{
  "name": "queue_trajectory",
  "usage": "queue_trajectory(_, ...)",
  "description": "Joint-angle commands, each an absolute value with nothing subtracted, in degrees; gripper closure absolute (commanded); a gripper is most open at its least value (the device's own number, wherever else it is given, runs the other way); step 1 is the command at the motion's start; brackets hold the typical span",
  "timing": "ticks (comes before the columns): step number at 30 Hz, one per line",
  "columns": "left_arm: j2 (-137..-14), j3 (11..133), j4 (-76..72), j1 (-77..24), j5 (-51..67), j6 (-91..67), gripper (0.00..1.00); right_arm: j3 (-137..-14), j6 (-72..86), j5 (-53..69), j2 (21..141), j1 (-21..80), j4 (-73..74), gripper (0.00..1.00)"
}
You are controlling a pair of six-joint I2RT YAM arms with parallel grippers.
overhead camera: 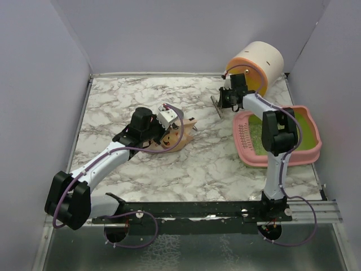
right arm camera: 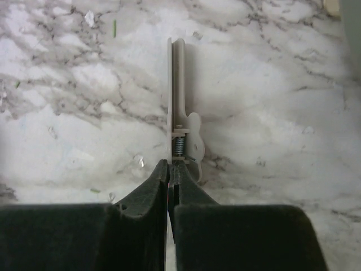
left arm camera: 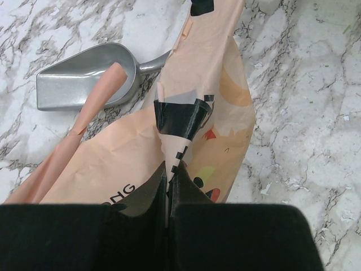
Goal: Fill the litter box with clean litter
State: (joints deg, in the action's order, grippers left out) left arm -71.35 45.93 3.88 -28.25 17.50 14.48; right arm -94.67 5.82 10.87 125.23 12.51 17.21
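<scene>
The litter box [overhead camera: 309, 153], a pink tray with a lime-green inside, stands at the right, partly behind my right arm. Rows of small holes show in its left rim. A tan paper bag [left arm camera: 203, 107] with a cartoon face lies on the marble at centre-left [overhead camera: 176, 140]. My left gripper [left arm camera: 168, 167] is shut on a fold of that bag [overhead camera: 164, 125]. My right gripper [right arm camera: 170, 165] is shut on the near end of a beige spring clip [right arm camera: 179, 90], which stands on edge just left of the box's far corner [overhead camera: 216, 106].
A silver metal scoop [left arm camera: 84, 76] lies on the marble beside the bag. A round cream drum [overhead camera: 256, 65] with orange bands lies on its side at the back right, close behind the right gripper [overhead camera: 227, 103]. White walls close in the table.
</scene>
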Motion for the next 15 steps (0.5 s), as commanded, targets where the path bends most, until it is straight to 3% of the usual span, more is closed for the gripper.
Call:
queue_trajectory(1, -68.7, 48.3, -7.4, -29.0, 21.2, 13.7, 1.0, -87.2, 5.5, 15.9, 114.0, 12.5, 16.4, 0.99)
queue_trajectory(4, -67.7, 48.9, -7.1, -29.0, 21.6, 13.2, 0.9, -80.8, 6.5, 18.8, 105.1, 12.5, 14.8, 0.99)
queue_trajectory(6, -67.1, 49.6, -6.9, -28.9, 21.9, 12.9, 0.72, -77.4, 6.9, 21.0, 99.6, 12.5, 14.8, 0.99)
queue_trajectory(9, -66.4, 52.2, -5.5, -28.9, 22.0, 12.2, 0.58, -74.1, 6.7, 23.6, 92.4, 12.6, 16.9, 0.99)
queue_trajectory(13, -65.5, 58.2, 0.0, -28.9, 24.9, 12.0, 0.45, -69.7, 5.9, 27.2, 83.4, 12.7, 19.7, 0.99)
queue_trajectory(15, -64.1, 60.1, 1.2, -28.9, 27.1, 10.7, 0.43, -67.4, 5.0, 31.9, 78.8, 12.7, 20.8, 0.99)
